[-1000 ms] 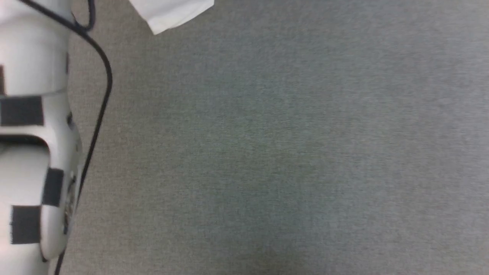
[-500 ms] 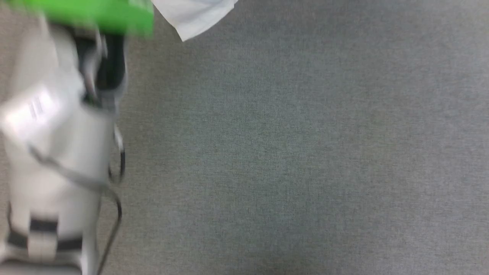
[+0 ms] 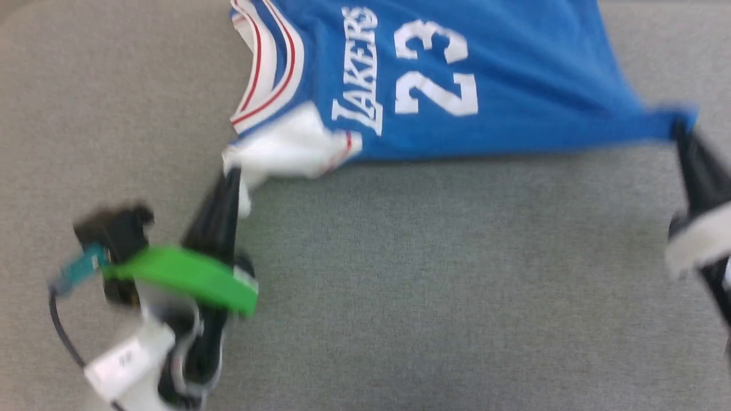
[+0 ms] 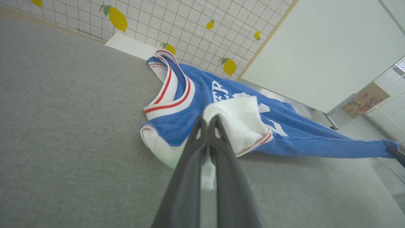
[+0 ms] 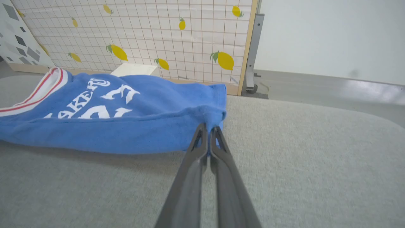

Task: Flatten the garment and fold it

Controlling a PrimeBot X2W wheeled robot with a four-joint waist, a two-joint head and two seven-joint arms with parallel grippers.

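Fingers of my left gripper [image 3: 231, 178] are clenched on the white sleeve [image 3: 285, 148] of the shirt [image 3: 485, 74], a fold of it bunched over the tips; my right gripper [image 3: 681, 130] is pinched just as tight on the blue hem corner [image 5: 218, 110] at the other end; between the two, the near side of the shirt is pulled into one long, nearly straight line and seems lifted a little off the table [image 3: 428, 285]; the rest lies front up along the far edge, collar toward the left, lettering and the 23 showing.

I judge this to be the flattening step, with no fold begun; the sleeve is crumpled and the cloth near the collar is rucked; next I would keep both grips, hold the tension even, draw the shirt toward the middle of the table and lay it down smooth before letting go.

My left arm sits over the near-left part of the table, green band [image 3: 183, 277] at the wrist, fingers pointing toward the far edge; my right arm comes in at the right edge, fingers slanting up and leftward; both lie low and shallow over the table.
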